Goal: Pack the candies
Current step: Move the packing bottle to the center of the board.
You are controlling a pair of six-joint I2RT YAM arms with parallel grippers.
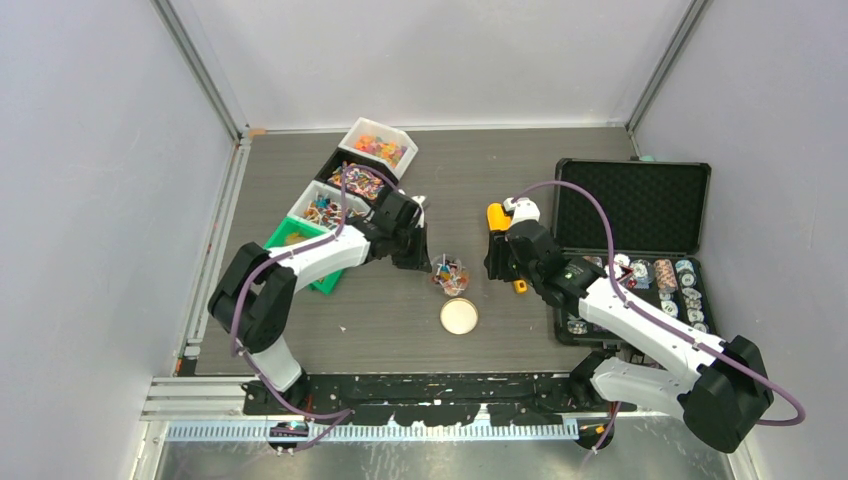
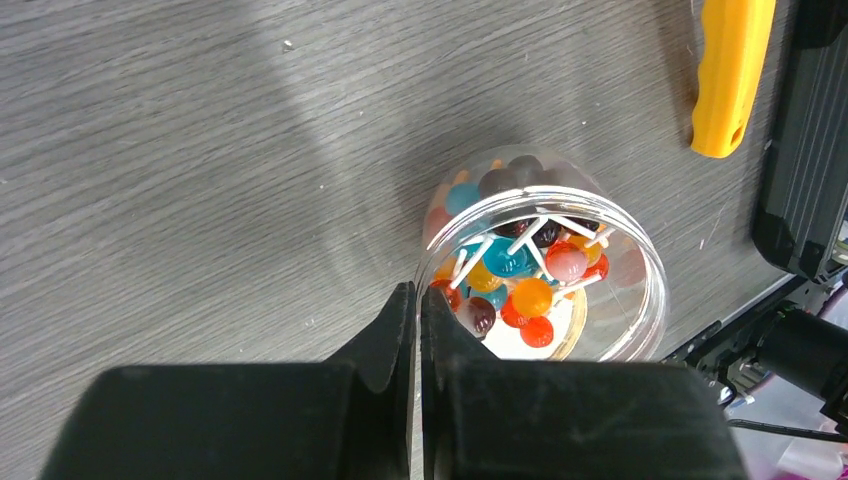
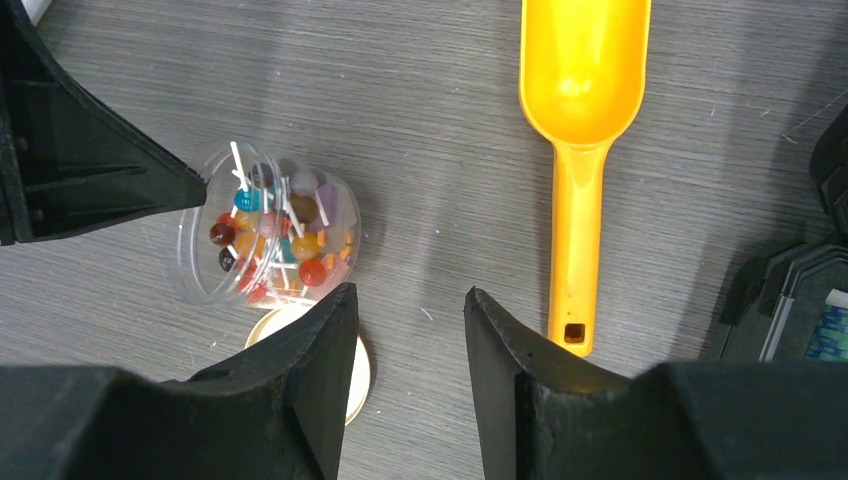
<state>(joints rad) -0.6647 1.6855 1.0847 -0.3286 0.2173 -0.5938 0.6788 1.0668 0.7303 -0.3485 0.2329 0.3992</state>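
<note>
- Grey wood-grain worktop (image 1: 500, 180).
- Orange-yellow scoop (image 3: 577, 120) lying flat, bowl facing up, with a hole at its handle end.
- Clear round jar (image 2: 652, 275), open-topped, left of the scoop.
- Cream round lid (image 1: 459, 316), flat, just beside the jar on its near side.
- Black case (image 1: 632, 205) open at the right, foam-lined lid laid back, striped poker chips (image 1: 665, 272) in its tray.
- At the left, a slanted row: green bin (image 1: 272, 240), white bin (image 1: 297, 205), black bin (image 1: 330, 160), far white bin (image 1: 355, 130).

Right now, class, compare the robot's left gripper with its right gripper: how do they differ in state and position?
The left gripper has its fingers pressed shut; the right gripper has its fingers apart. The left gripper's tip sits at the rim of the clear jar; the right gripper hovers between that jar and the orange scoop. Shared: both are black; only the right one is empty.
</note>
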